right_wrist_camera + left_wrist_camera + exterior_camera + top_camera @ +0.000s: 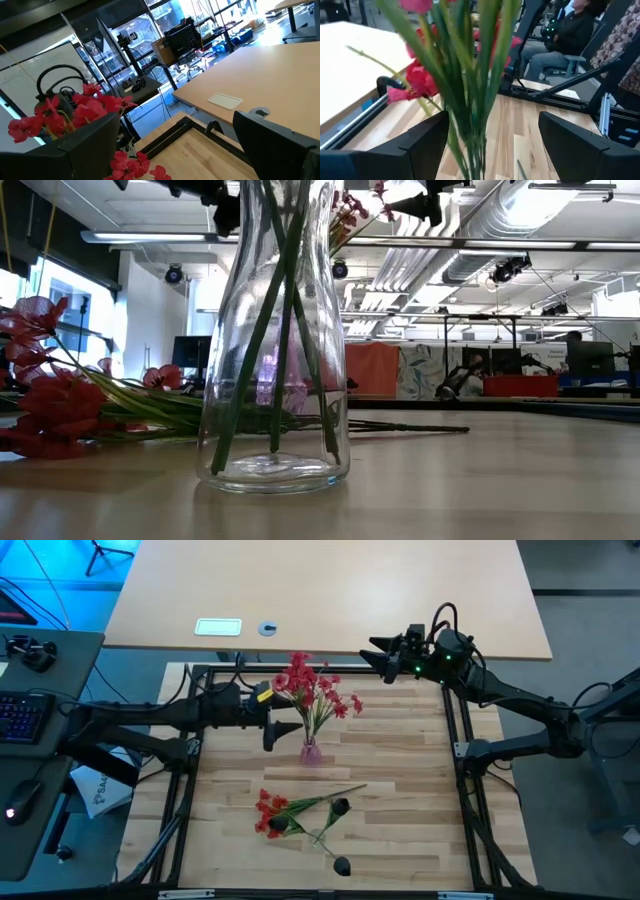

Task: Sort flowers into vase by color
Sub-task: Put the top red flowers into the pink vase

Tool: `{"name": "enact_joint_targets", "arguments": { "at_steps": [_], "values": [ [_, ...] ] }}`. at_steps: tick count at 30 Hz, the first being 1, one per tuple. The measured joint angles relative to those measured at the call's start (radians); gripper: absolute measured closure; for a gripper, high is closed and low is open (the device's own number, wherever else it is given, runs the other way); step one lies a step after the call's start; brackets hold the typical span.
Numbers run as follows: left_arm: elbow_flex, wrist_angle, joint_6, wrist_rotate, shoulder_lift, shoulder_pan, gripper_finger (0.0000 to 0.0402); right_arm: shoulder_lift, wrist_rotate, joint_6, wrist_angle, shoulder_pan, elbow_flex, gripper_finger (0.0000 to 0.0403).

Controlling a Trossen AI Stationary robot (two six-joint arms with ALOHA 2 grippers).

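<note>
Table (400,780): near vase (272,380) stands clear of far vase's base

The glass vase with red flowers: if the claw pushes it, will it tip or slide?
The glass vase is probably top-heavy: the red flowers spread wide above a narrow body, so a high push may tip it. Its base looks smooth, so a low push may slide it.

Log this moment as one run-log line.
left gripper: open, stems of red flowers in vase between its fingers | right gripper: open, raised at far right | table: one red bunch, dark blooms
</note>
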Motion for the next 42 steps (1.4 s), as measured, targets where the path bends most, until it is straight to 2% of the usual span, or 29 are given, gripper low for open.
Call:
{"name": "enact_joint_targets", "arguments": {
  "at_steps": [6, 10, 14, 18, 23, 26, 29, 35, 38, 42],
  "values": [
    [0.000, 0.025, 0.008, 0.000, 0.027, -0.012, 0.0109, 0.000, 0.000, -0.010, -0.008, 0.000, 0.000, 0.0016],
    [0.000, 0.064, 0.041, -0.020, 0.037, -0.029, 0.0132, 0.000, 0.000, -0.021, -0.021, 0.000, 0.000, 0.0016],
    [0.000, 0.068, 0.082, -0.086, 0.039, -0.036, 0.0189, 0.000, 0.000, -0.021, -0.030, 0.000, 0.000, 0.0016],
    [0.000, 0.091, 0.095, -0.119, 0.039, -0.036, 0.0271, 0.000, 0.000, -0.021, -0.036, 0.000, 0.000, 0.0016],
    [0.000, 0.145, 0.155, -0.088, 0.046, -0.036, 0.0369, 0.000, 0.000, -0.025, -0.037, 0.000, 0.000, 0.0016],
    [-0.001, 0.140, 0.147, -0.073, 0.042, -0.036, 0.0396, 0.000, -0.007, 0.019, -0.040, 0.000, 0.000, 0.0016],
    [-0.001, 0.122, 0.143, -0.078, 0.033, -0.036, 0.0397, 0.000, -0.053, 0.024, -0.048, 0.006, 0.000, 0.0016],
    [0.002, 0.118, 0.066, -0.120, 0.030, -0.032, 0.0379, 0.000, -0.051, 0.017, -0.058, 0.015, 0.000, 0.0016],
    [0.027, 0.093, 0.032, -0.092, 0.030, -0.032, 0.0345, 0.000, -0.049, 0.016, -0.064, 0.015, 0.000, 0.0016],
    [0.071, -0.004, 0.027, -0.107, 0.051, -0.032, 0.0279, 0.000, -0.049, -0.011, -0.068, 0.015, 0.000, 0.0016]
  ]
}}
